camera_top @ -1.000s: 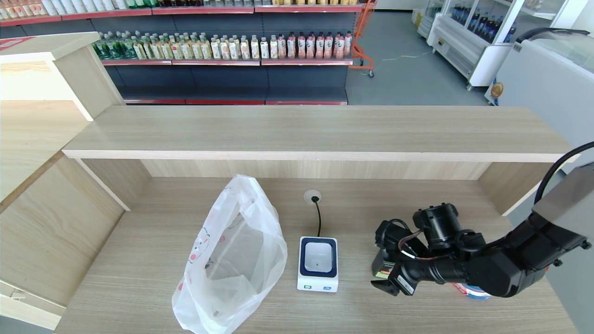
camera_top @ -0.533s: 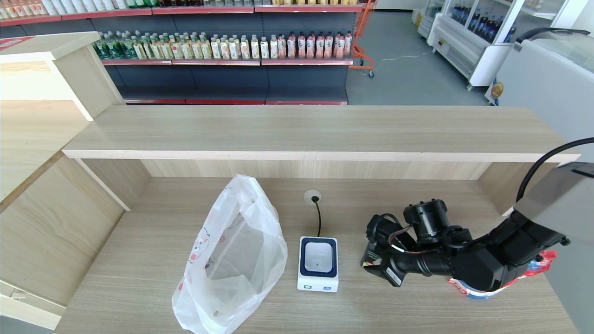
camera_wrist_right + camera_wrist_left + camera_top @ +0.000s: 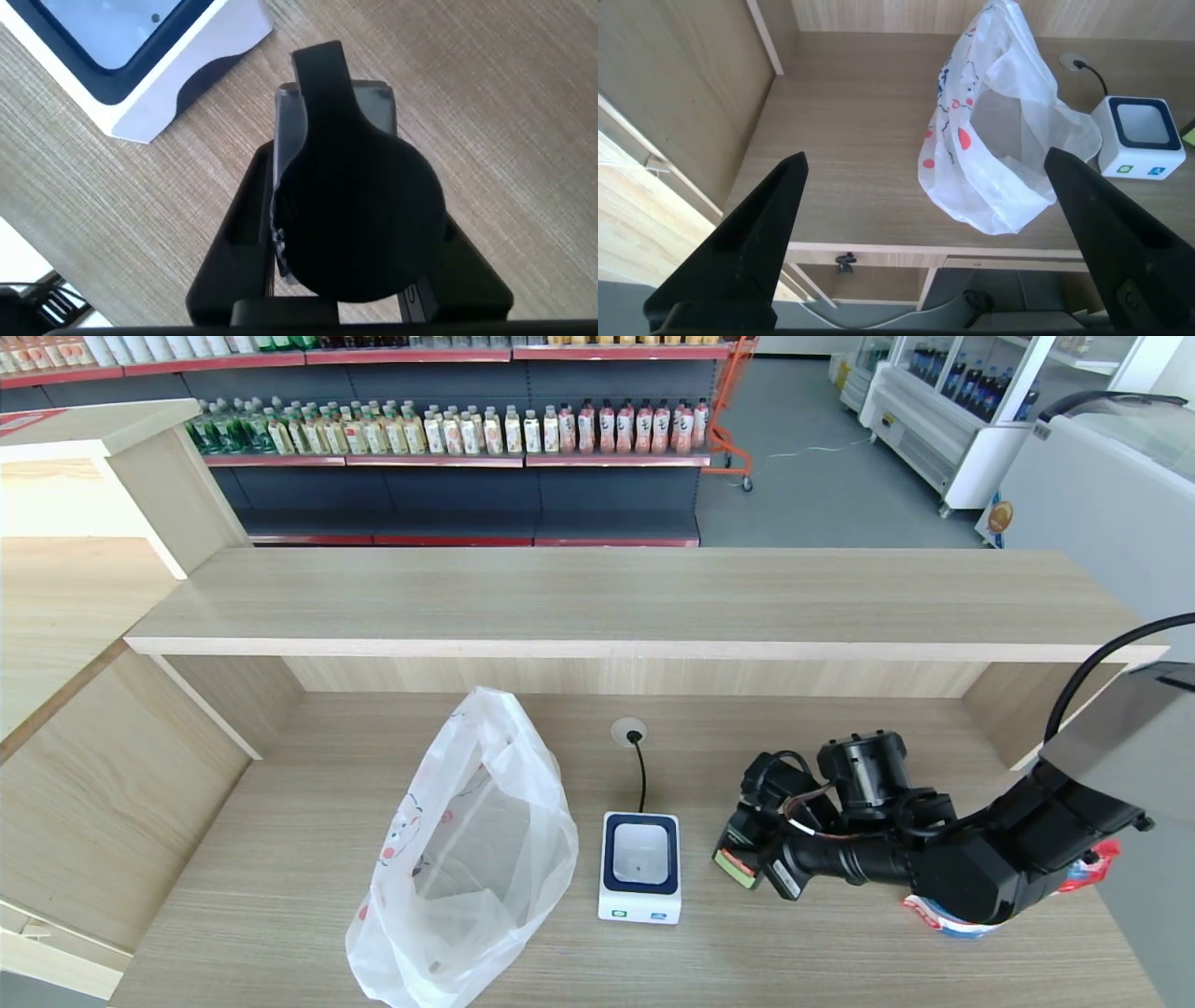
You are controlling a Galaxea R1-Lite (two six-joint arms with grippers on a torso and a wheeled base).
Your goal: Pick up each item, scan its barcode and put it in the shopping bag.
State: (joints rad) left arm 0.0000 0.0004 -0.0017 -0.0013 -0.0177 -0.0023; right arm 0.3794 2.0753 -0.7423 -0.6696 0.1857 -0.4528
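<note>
Left of my right pincer [image 3: 747, 861], head view, I see the scanner [image 3: 639, 866], then the open shopping bag [image 3: 467, 859]; it clamps a dark item [image 3: 731, 864]. Left wrist: left pincer [image 3: 920, 163] gapes, bag beyond. Right wrist: scanner beside the item.

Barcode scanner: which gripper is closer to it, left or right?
Right. The right gripper, shut on an item, hangs just beside the scanner; the left gripper is open, beyond the shopping bag.
</note>
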